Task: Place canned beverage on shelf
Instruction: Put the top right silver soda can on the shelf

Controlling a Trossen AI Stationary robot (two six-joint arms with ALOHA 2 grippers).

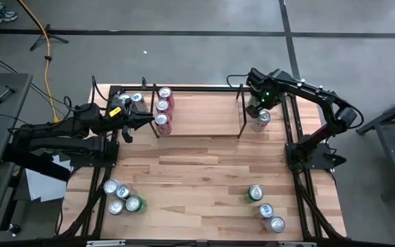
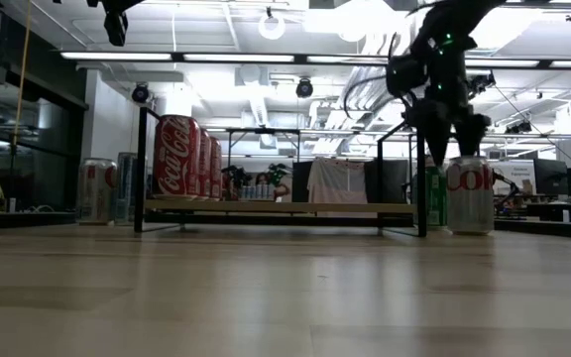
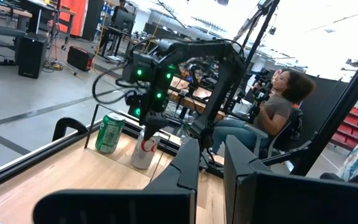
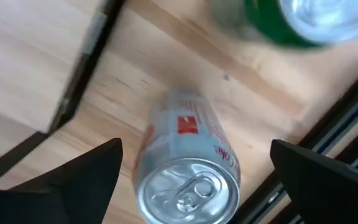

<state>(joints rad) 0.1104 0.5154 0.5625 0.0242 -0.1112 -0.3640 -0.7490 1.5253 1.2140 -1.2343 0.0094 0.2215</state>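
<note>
From overhead I see the right gripper [image 1: 260, 110] hanging over a silver can [image 1: 263, 119] that stands upright on the table just outside the right end of the shelf [image 1: 197, 134], with a green can [image 1: 253, 110] beside it, partly hidden under the arm. That view does not tell me how the jaws stand; the right wrist camera does, where the two dark fingers [image 4: 89, 171] are spread wide on either side of the silver can [image 4: 188, 168], clear of it, so the claw is released and holds nothing. The low view adds that the silver can [image 2: 470, 194] sits flat on the tabletop, outside the shelf's end post, while red cans [image 2: 176, 157] stand in a row at the shelf's [image 2: 278, 207] far left end. The left gripper [image 1: 141, 121] rests by the shelf's left end, clenched on nothing I can see. Only the left wrist camera shows a seated person [image 3: 272, 115] beyond the table. More cans [image 1: 121, 196] stand in clusters at the near corners.
</note>
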